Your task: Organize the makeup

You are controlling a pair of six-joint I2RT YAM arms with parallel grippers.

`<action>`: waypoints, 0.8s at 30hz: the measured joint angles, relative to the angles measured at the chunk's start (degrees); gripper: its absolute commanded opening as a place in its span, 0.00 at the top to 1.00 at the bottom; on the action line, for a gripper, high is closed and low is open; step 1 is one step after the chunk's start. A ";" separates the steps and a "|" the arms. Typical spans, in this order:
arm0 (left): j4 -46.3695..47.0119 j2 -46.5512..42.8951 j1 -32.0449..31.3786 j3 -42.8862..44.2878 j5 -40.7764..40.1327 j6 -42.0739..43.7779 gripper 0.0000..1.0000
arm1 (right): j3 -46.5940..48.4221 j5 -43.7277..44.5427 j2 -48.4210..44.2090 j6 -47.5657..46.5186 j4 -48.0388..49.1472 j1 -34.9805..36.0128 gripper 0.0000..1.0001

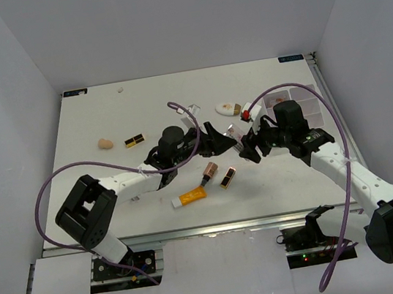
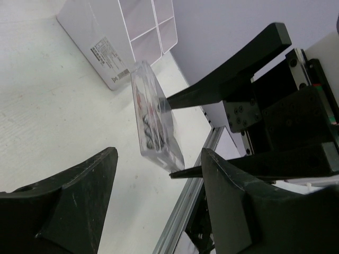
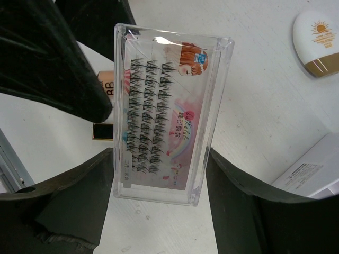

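My right gripper (image 3: 159,159) is shut on a clear flat packet with a pink-printed card and black lashes (image 3: 169,114) and holds it above the table centre (image 1: 234,134). My left gripper (image 2: 159,159) is open, its jaws just short of the packet (image 2: 153,116), which shows edge-on there. In the top view the left gripper (image 1: 218,140) faces the right gripper (image 1: 246,147). The orange tube (image 1: 189,196), brown lipstick (image 1: 208,172) and a black-gold case (image 1: 227,178) lie below them. A white oval compact (image 1: 228,108), a second black-gold case (image 1: 134,141) and a beige sponge (image 1: 105,142) lie further back.
The white compartment tray (image 1: 305,92) stands at the right, and also shows in the left wrist view (image 2: 106,45) beyond the packet. Grey walls enclose the table on three sides. Purple cables loop over both arms.
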 measured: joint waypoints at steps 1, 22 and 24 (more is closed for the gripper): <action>0.11 0.36 -0.08 0.50 -0.24 -0.05 0.35 | 0.00 -0.18 0.00 0.08 0.01 0.00 0.85; 1.62 5.14 -1.06 4.95 0.83 -2.06 0.82 | -0.59 -0.36 -0.54 0.08 1.56 0.18 0.14; 0.76 4.91 -1.08 4.95 1.30 -0.77 0.84 | -0.84 -0.95 -1.00 -0.94 1.30 0.20 0.06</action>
